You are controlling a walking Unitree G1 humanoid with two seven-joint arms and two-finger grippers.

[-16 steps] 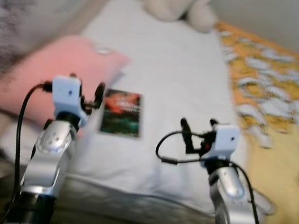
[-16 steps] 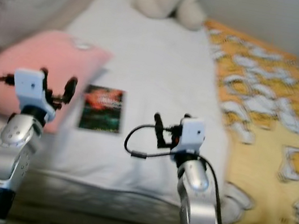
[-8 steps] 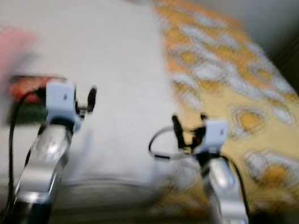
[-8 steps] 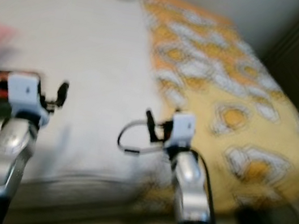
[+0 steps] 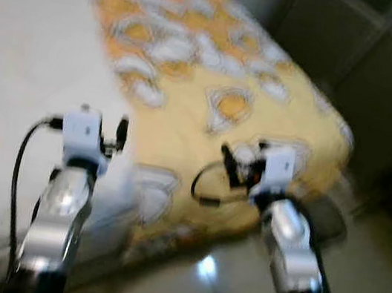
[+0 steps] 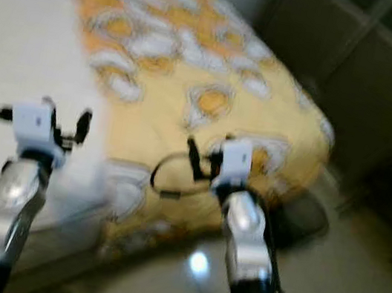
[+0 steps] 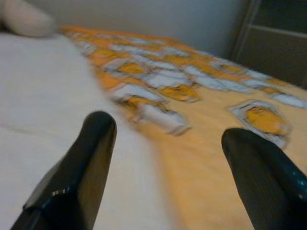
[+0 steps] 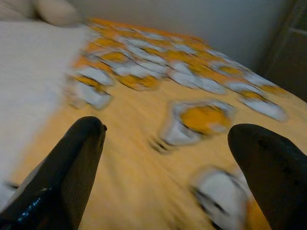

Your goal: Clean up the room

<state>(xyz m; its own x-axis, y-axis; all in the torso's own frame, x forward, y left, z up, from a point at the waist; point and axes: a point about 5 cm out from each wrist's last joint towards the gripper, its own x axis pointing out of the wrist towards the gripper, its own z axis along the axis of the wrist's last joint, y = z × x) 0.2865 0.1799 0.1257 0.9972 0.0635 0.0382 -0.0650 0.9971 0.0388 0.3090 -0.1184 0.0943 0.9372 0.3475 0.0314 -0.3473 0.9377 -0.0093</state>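
Blurred view here: the bed takes up the upper left of the frame, its white sheet (image 5: 16,49) on the left and a yellow blanket (image 5: 217,67) with orange-and-white patches spread to its right, dark cabinet doors (image 5: 373,78) at the upper right and pale floor (image 5: 232,288) below. The left gripper (image 7: 165,158) is raised over the line where sheet meets blanket, fingers spread wide with nothing between them. The right gripper (image 8: 165,163) is up over the blanket, jaws just as wide and empty, and no writing is readable anywhere.

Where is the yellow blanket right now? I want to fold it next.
In the left eye view, the yellow blanket covers the bed's right side, beside the white sheet on its left, reaching the corner near the dark cabinet.
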